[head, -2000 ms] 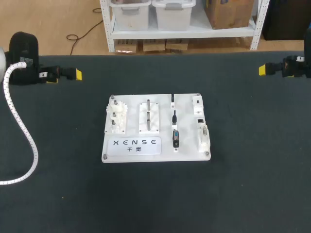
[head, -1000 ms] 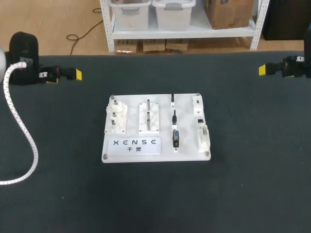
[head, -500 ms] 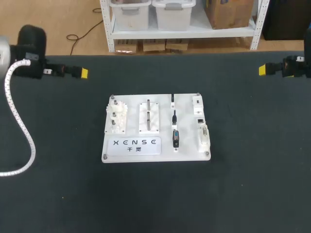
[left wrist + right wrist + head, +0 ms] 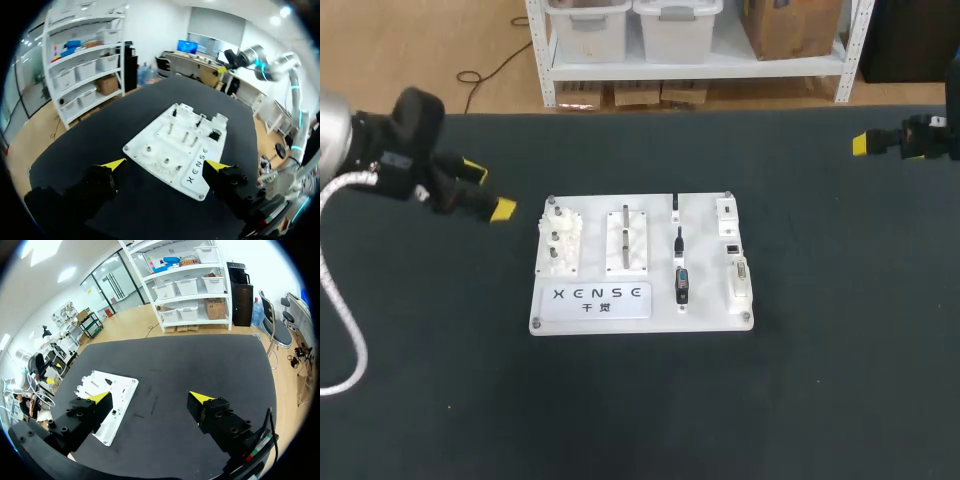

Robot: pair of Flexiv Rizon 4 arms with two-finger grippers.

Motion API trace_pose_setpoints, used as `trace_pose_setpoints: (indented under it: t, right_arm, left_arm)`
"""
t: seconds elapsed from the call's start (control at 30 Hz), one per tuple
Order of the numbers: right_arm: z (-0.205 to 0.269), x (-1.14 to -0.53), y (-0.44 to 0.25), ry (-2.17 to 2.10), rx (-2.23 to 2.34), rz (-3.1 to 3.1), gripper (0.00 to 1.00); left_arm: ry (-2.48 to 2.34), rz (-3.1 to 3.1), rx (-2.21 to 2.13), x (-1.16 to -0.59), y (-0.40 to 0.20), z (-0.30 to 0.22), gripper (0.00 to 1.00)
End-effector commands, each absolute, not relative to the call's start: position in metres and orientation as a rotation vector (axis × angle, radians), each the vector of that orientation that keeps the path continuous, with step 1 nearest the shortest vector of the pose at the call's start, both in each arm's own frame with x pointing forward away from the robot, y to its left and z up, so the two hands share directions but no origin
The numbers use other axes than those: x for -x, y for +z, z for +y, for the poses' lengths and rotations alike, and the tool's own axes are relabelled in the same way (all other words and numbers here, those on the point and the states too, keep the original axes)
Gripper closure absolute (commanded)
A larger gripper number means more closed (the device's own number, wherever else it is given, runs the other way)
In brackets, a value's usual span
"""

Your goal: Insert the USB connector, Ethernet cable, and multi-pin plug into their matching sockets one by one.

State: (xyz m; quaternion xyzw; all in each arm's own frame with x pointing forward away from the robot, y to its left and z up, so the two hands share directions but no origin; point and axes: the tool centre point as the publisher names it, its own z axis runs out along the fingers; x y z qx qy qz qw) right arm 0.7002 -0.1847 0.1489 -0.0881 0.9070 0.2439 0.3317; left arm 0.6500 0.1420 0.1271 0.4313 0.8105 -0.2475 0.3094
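**Left arm swinging in toward the board, nothing picked up yet**

I am watching my left arm (image 4: 405,150) coming off its parked spot at the desk's far left edge and swinging in and forward. Its left jaws are now hanging just beside the left rear corner of the white board (image 4: 705,300), spread wide with nothing between them. The right arm (image 4: 920,140) is staying where it was at the far right edge, its right jaws likewise standing released and empty, well apart from the board. I am reading this as the opening approach: no connector is being held, so all three insertions are still waiting.

The board is lying flat at the middle of the desk (image 4: 840,380). Three dark plugs (image 4: 681,285) are sitting in a column right of its centre, the nearest one the bulkiest. The sockets (image 4: 740,280) are running down the board's right edge, and the long pale one nearest me is looking like the multi-pin match. I am not managing to tell the USB connector from the Ethernet cable at this range
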Motion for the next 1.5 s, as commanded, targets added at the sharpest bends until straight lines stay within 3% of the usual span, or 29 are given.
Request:
trace_pose_setpoints:
  t: [0.03, 1.5]
  right_arm:
    - [-0.185, -0.7, 0.149, 0.636, 0.23, 2.371, 0.0]
    - [-0.185, -0.7, 0.149, 0.636, 0.23, 2.371, 0.0]
  left_arm:
    - [-0.772, 1.884, -1.601, -0.643, 0.119, 0.149, 0.0]
    - [-0.719, 1.995, -1.528, -0.638, 0.115, 0.127, 0.0]
